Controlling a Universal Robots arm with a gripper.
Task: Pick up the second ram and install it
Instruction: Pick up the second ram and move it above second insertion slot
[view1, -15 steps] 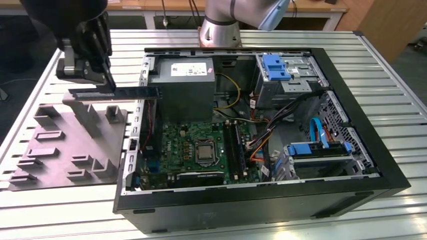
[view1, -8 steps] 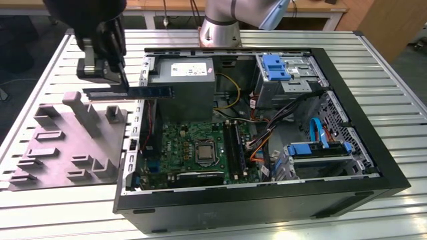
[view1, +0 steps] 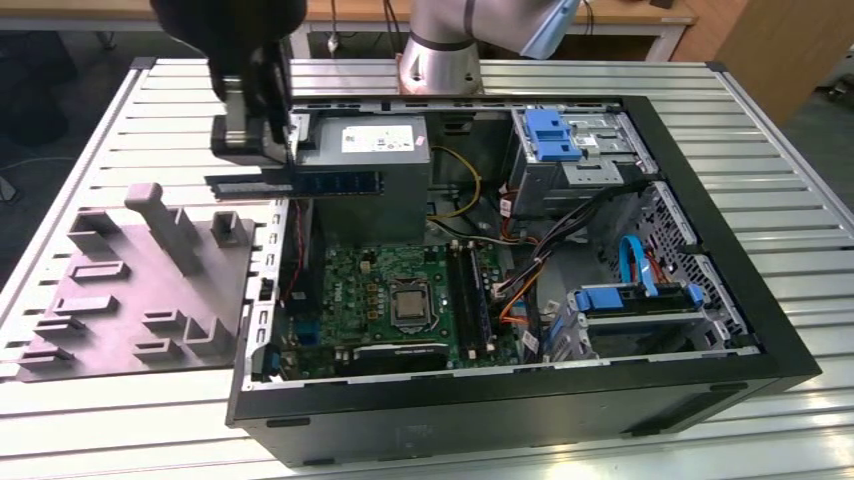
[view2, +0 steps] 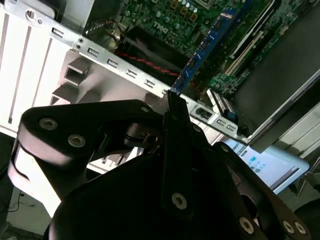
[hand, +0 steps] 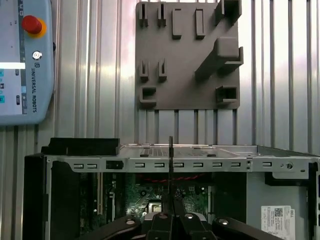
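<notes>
While the jaws clamp the second ram (view1: 340, 183), stick level, above computer case (view1: 534, 400) wall

Robotics lab, slotted aluminium bench (view1: 747, 100), teach pendant (hand: 25, 75), opened computer case (view1: 534, 405)

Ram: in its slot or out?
Out: the gripper holds the ram in the air over the case's edge, clear of the motherboard.

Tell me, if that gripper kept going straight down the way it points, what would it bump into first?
Probably the computer case's slotted metal wall. The gripper, shut on the second ram, hangs above that edge, and the stick straddles it, so the stick would likely touch first. Depth is hard to judge.
</notes>
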